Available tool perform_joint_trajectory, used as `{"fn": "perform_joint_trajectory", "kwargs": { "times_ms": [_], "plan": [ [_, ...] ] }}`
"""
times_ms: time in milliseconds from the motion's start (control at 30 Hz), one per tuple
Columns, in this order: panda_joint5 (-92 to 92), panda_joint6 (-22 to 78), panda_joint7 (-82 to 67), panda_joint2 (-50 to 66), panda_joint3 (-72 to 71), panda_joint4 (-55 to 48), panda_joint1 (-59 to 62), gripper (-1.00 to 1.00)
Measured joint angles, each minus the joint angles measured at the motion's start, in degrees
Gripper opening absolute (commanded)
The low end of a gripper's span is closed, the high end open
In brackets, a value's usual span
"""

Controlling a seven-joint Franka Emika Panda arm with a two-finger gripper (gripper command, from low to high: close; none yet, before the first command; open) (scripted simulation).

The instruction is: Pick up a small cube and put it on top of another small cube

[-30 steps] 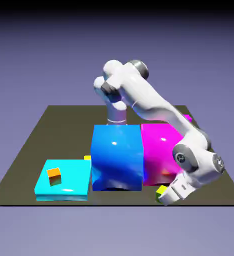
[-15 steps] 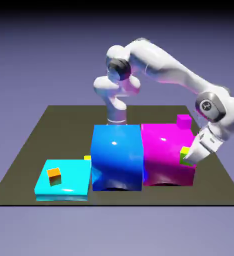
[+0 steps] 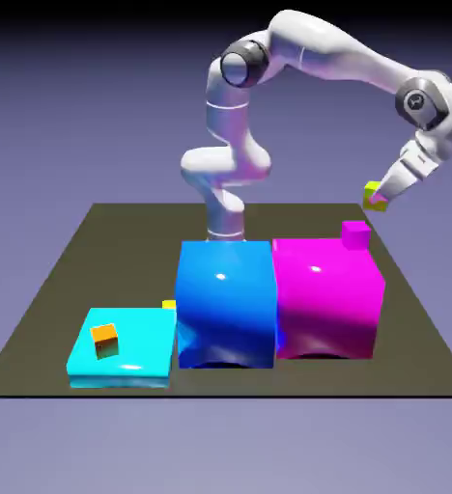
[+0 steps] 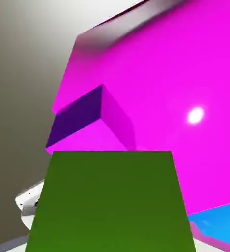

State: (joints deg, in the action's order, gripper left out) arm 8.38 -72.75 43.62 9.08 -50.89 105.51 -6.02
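One white arm works over a dark, matte table [image 3: 56, 289]. Its gripper [image 3: 379, 199] is clamped on the lime cube [image 3: 374, 196], which hangs in the air at the exterior view's right, above and a little right of the magenta cube [image 3: 355, 233] and clear of everything below.

Three big glossy blocks stand on the table: a flat cyan slab [image 3: 138, 349] at the near left, a tall blue block [image 3: 225, 301] in the middle, and a magenta block [image 3: 326, 297] touching the blue one's right side. All three have smooth, shiny faces with soft highlights and slightly rounded edges.

Four tiny cubes show. The lime one is in the grip. The magenta cube sits on the far right corner of the magenta block's top. An orange cube [image 3: 104, 339] rests on the cyan slab. A yellow cube [image 3: 169, 305] peeks out on the table, between slab and blue block.

In the hand view the lime cube fills the lower middle as a flat, dull green face, hiding the fingertips. Beyond it lies the magenta cube on the shiny magenta top, with a strip of blue at the lower right.
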Motion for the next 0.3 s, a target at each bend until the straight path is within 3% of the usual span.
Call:
{"fn": "perform_joint_trajectory", "kwargs": {
  "times_ms": [167,200,300],
  "plan": [
    [-1.3,-8.3,-1.7,-3.4,0.5,10.4,1.5,-1.0],
    [-1.6,-10.0,-2.0,-4.1,0.6,12.4,1.8,1.0],
    [-1.2,-8.4,-1.7,-3.4,0.5,10.4,1.4,1.0]
  ]
}}
